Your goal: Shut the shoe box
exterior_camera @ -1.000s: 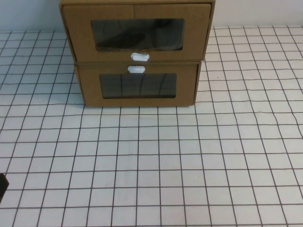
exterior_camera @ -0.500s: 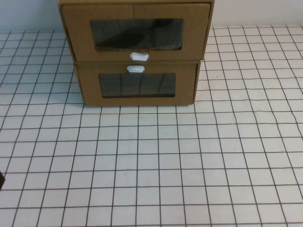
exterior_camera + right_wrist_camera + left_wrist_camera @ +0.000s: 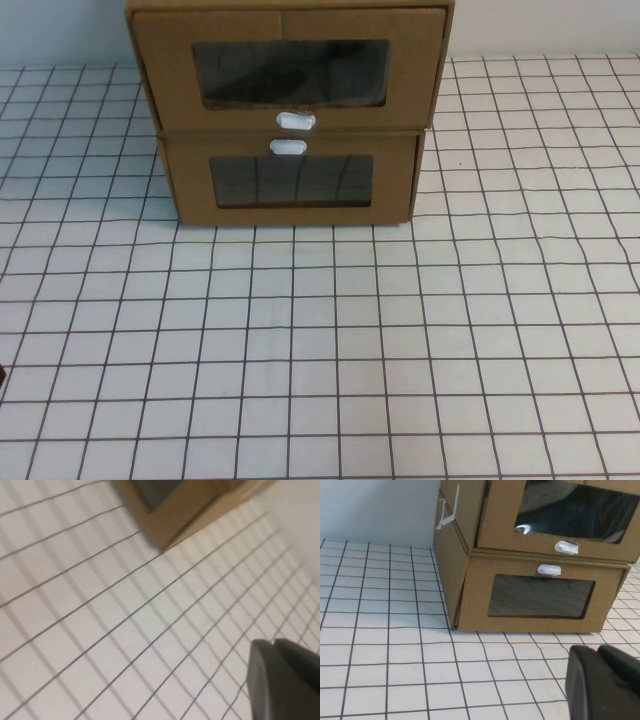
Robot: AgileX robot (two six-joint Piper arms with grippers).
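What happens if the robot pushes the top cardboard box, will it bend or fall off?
The top shoe box is cardboard, so it probably feels light and a hard poke may dent it, especially the clear window. It sits flat on the bottom box, so it would likely slide, not tip. Left gripper and right gripper stay well back from it.

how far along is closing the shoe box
It looks essentially done: the shoe box, stacked on the matching lower box, has its drawer front about flush with its shell. Nothing is in hand. The left pincer sits low on the table, well short of the boxes; the right pincer hangs over bare grid, also clear. At most, the arms need parking.
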